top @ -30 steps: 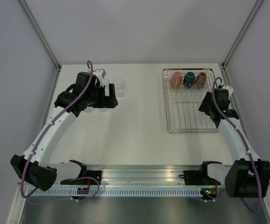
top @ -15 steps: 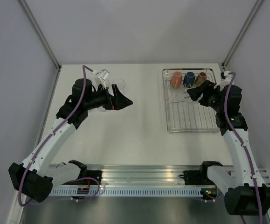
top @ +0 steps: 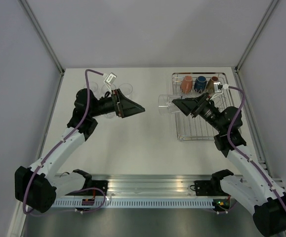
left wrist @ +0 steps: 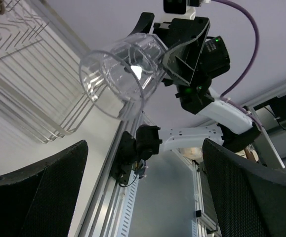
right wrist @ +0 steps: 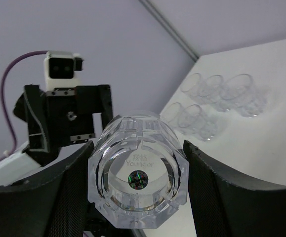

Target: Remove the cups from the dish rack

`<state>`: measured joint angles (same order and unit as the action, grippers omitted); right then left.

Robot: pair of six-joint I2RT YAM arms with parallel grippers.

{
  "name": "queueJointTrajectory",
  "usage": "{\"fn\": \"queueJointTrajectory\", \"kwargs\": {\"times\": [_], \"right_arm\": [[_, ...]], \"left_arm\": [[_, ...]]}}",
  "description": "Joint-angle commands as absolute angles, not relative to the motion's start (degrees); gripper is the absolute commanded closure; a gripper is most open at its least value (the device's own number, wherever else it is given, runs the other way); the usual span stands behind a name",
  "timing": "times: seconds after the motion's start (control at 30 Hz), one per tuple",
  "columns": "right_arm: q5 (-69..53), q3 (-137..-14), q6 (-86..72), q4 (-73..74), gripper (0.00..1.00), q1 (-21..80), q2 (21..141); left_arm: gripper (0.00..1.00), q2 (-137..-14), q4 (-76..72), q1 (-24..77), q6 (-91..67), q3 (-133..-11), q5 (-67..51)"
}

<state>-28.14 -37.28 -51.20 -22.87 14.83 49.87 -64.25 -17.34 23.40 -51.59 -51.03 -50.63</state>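
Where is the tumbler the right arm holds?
Top view: the tumbler is midair in the right gripper, just left of the dish rack.

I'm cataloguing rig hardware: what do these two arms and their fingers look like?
Both the left arm and right arm have white link shells with black joints. A purple cable runs along each. The fingers are broad, black, wedge-shaped plates. A small white camera box tops each wrist.

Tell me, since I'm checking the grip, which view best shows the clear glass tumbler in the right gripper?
Right wrist: the clear glass tumbler fills the centre, base-on, between both fingers. Left wrist shows it whole from the side; top external shows it small and faint.
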Motion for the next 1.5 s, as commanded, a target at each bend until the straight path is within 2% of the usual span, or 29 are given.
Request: {"fn": "queueJointTrajectory", "kwargs": {"times": [0.0, 0.27, 0.47, 0.53, 0.57, 0.67, 0.7, 0.77, 0.8, 0.87, 0.9, 1.03, 1.07, 1.1, 1.13, 1.33, 1.47], "right_arm": [[-26.7, -36.4, -56.2, -42.2, 0.60, 19.2, 49.6], [-22.2, -37.1, -55.6, -48.7, 0.61, 28.1, 55.7], [-20.0, -39.4, -52.6, -50.8, 0.61, 34.2, 60.5], [-20.2, -40.0, -52.8, -52.7, 0.61, 34.9, 62.3], [-20.6, -40.2, -53.0, -54.0, 0.61, 35.3, 62.9], [-21.0, -41.0, -53.3, -55.4, 0.61, 35.5, 64.9], [-21.3, -41.1, -53.6, -56.3, 0.61, 35.7, 65.6], [-21.7, -41.6, -54.3, -57.6, 0.60, 35.6, 66.4], [-21.8, -41.7, -54.5, -57.7, 0.61, 35.6, 66.8], [-22.0, -42.0, -54.3, -57.8, 0.60, 35.6, 67.1], [-22.0, -42.1, -54.2, -57.7, 0.59, 35.6, 67.0], [-21.2, -42.3, -51.3, -54.2, 0.34, 35.6, 65.7], [-20.3, -42.7, -48.9, -49.7, 0.23, 35.5, 65.2], [-20.0, -43.1, -46.9, -47.4, 0.16, 35.5, 64.3], [-19.4, -43.8, -45.0, -44.9, 0.02, 35.4, 63.6], [-9.2, -47.8, -35.1, -21.0, 0.02, 34.4, 56.5], [2.2, -52.4, -29.4, -2.7, 0.02, 34.4, 51.8]], "left_arm": [[0.01, -64.8, -30.0, 23.6, -59.0, -50.5, -56.5], [0.02, -65.7, -42.7, 23.6, -68.9, -49.1, -58.4], [0.13, -67.3, -50.3, 24.3, -74.1, -49.0, -59.4], [0.22, -67.4, -50.8, 24.3, -74.4, -48.9, -59.4], [0.32, -67.4, -51.1, 24.3, -74.5, -48.7, -59.5], [0.48, -67.3, -51.2, 24.3, -74.5, -48.6, -59.9], [0.58, -67.2, -51.2, 24.3, -74.5, -48.6, -59.9], [0.70, -67.3, -50.8, 24.3, -74.4, -49.0, -59.9], [0.82, -67.4, -50.3, 24.3, -74.1, -49.0, -59.9], [0.98, -67.4, -49.2, 24.3, -73.0, -49.4, -59.7], [0.98, -67.2, -47.0, 24.3, -72.3, -49.7, -59.4], [0.98, -65.4, -36.5, 24.3, -63.7, -51.1, -56.6], [0.98, -64.8, -33.6, 24.3, -61.3, -52.0, -54.5], [0.98, -64.3, -26.5, 24.3, -58.9, -52.7, -53.1], [0.98, -63.2, -23.0, 24.3, -53.8, -53.4, -50.2], [0.98, -63.2, 3.4, 24.3, -37.0, -61.2, -36.0], [0.98, -66.5, 13.8, 24.4, -31.2, -67.6, -26.8]]}}
